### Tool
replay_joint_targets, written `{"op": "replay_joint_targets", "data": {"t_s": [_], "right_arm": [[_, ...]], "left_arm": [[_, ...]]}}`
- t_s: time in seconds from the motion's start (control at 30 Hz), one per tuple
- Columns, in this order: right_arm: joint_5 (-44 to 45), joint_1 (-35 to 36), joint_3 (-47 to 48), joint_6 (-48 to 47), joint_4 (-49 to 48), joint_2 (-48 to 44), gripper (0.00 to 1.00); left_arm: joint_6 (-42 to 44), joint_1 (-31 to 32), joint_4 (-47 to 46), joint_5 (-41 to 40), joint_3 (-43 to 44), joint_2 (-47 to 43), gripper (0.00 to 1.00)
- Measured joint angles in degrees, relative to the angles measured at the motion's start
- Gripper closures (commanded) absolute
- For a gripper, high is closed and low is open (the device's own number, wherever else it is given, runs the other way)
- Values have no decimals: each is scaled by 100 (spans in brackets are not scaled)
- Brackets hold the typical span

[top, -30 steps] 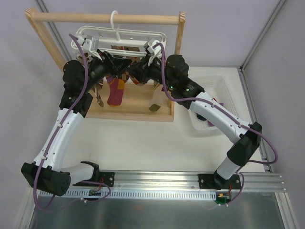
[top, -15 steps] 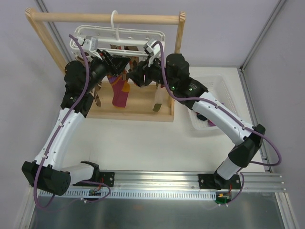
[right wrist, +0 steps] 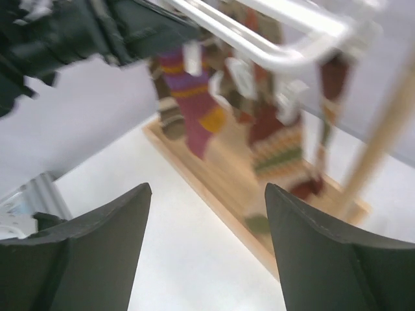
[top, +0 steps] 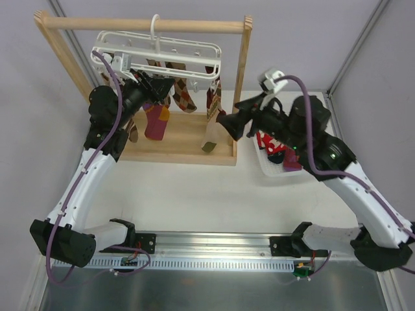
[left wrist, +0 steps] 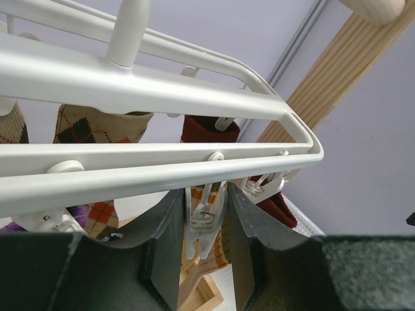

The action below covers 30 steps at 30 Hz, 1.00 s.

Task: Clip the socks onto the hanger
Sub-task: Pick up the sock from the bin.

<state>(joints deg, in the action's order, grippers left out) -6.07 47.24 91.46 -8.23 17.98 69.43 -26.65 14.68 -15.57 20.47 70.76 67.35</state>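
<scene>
The white hanger (top: 162, 48) hangs by its hook from the wooden rack's rod. Clipped under it are a magenta sock (top: 157, 121), a brown argyle sock (top: 184, 95) and a wavy-striped sock (top: 214, 103). My left gripper (top: 162, 87) reaches up under the hanger's rails (left wrist: 162, 97) and is shut on a white clip (left wrist: 206, 217); an orange-banded sock (left wrist: 224, 249) shows behind it. My right gripper (top: 228, 124) hovers in front of the rack post, open and empty (right wrist: 207, 194), facing the blurred magenta sock (right wrist: 192, 107) and striped sock (right wrist: 279, 152).
The wooden rack (top: 243, 48) has a base tray (top: 185, 146) under the hanging socks. A white plastic basket (top: 305, 113) at the right holds a red sock (top: 271, 144), partly hidden by my right arm.
My right gripper opened and drew back from the hanger to the right, as far as the rack post. My left gripper closed onto the clip. The hanger shifted slightly up.
</scene>
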Motion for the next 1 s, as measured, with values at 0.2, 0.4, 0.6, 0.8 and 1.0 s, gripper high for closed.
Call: {"op": "replay_joint_targets", "data": {"t_s": [0.2,0.4,0.6,0.8,1.0], "right_arm": [[1327,-710,-1449,160,575,-1665,19],[1923,-1934,-2562,542,994,-2135,17],[1827,-3510,-3366,601,896,-1792,22],[811,-5029,-3860,398,356,-713,30],[-372,-5202,-4354,-951,-592,-330,30]], "left_arm": [[-74,0,7,-4,-33,-103,93],[-103,0,76,-4,-44,-203,93],[-107,0,109,-4,-44,-225,92],[-101,0,127,-13,-81,-280,92],[-98,0,129,-15,-90,-313,91]]}}
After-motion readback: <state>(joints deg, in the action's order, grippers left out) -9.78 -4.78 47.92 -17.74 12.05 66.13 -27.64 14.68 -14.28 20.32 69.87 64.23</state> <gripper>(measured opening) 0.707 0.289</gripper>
